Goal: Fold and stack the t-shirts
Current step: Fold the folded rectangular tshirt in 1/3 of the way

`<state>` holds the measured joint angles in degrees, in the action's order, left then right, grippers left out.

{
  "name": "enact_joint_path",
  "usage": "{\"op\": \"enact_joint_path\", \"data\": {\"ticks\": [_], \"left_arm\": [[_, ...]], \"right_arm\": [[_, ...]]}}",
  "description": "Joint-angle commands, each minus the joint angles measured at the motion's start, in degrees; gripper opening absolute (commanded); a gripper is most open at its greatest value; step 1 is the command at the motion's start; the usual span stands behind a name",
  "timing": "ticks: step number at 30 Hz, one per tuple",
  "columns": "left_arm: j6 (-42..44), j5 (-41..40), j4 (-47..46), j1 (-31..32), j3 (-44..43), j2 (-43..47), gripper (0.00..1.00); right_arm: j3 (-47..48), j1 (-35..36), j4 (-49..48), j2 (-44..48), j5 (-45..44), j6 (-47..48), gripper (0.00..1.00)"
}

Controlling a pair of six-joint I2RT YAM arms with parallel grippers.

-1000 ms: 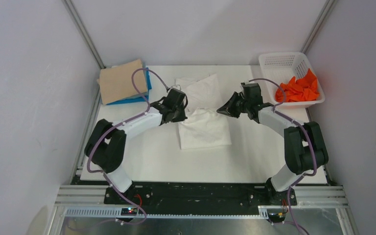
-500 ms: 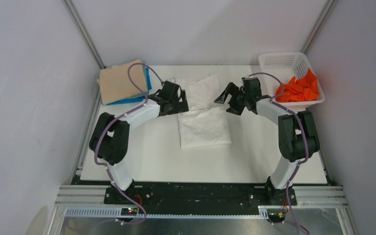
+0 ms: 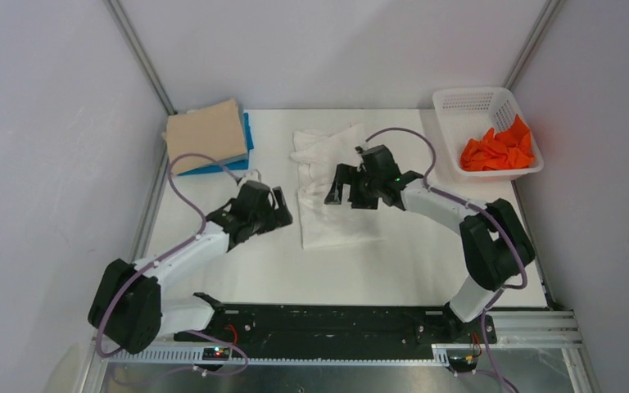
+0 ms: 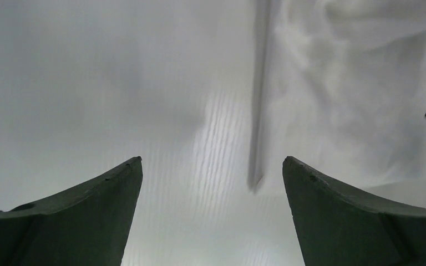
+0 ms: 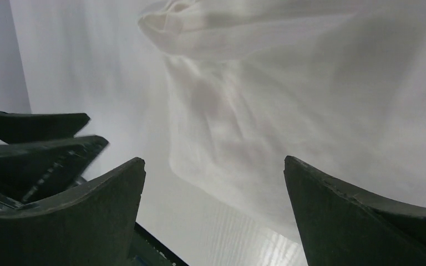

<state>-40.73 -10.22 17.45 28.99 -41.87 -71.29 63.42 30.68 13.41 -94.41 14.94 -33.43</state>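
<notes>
Left tool (image 3: 281,214) released, pulled back off white t-shirt (image 3: 340,225), right tool (image 3: 342,187) released above it

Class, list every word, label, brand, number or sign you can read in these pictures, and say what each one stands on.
No readable text in any view.
The white t-shirt: plain, no print or tag showing.
The beige t-shirt, blue t-shirt and orange t-shirt: plain.
The basket: no marking visible.
The boards by the arm bases: small lights only; any print is too small to read.
</notes>
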Motion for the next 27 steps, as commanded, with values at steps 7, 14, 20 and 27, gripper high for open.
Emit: {"op": "enact_joint_path", "data": {"ticks": [7,14,20,27], "left_arm": [[-5.92,1.32,-0.45,3.02,11.06,12.87,1.00],[-7.94,1.52,-0.49,5.13,12.93,14.43,1.00],[-8.96,1.56,-2.83,7.15,11.76,9.49,1.00],[-11.85,8.09,-14.49,8.95,10.84,0.35,0.89]], "right_arm": [[12.02,1.21,-10.47,-16.39,4.15,-1.97,0.99],[31.98,-0.95,-5.01,-28.64,-1.34,-0.25,0.99],[36.76,-2.95,-0.51,-27.59,-0.99,0.69,0.99],[8.33,-8.66,-3.56,-4.85,-3.37,-2.21,0.99]]}}
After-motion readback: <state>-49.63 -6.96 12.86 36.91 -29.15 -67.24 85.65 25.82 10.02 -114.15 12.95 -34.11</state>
